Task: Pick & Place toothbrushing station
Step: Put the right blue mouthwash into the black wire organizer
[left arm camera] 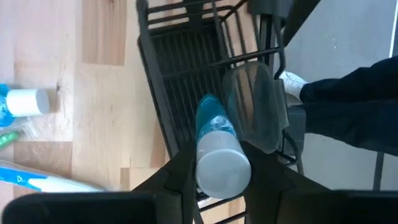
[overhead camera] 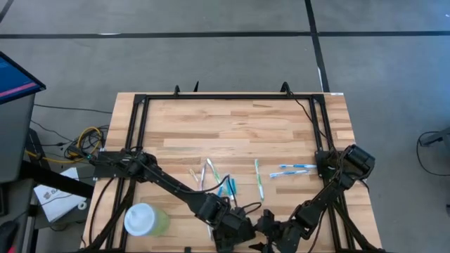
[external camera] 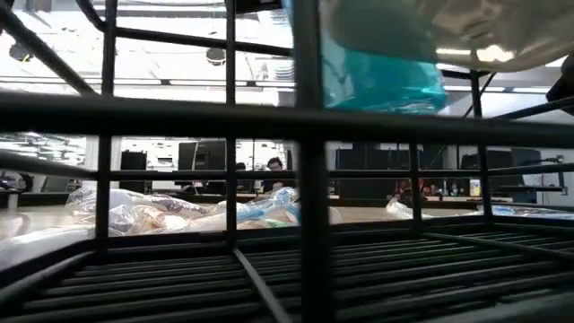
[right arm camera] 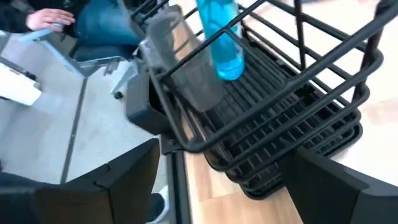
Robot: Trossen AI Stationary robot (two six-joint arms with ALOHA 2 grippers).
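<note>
Left gripper (left arm camera: 219, 180) clamped on a teal tube (left arm camera: 219, 149), hanging over the black wire rack (left arm camera: 186, 56) at bottom centre of the high view.

Right gripper (right arm camera: 217, 186) wide open and empty, beside the rack. Brushes (overhead camera: 259, 179) lie loose mid-table. My worry: the grip sits on the tube's white cap end only; I could let go off-centre, so it strikes a rack wire, tips out and rolls off the near edge.
</note>
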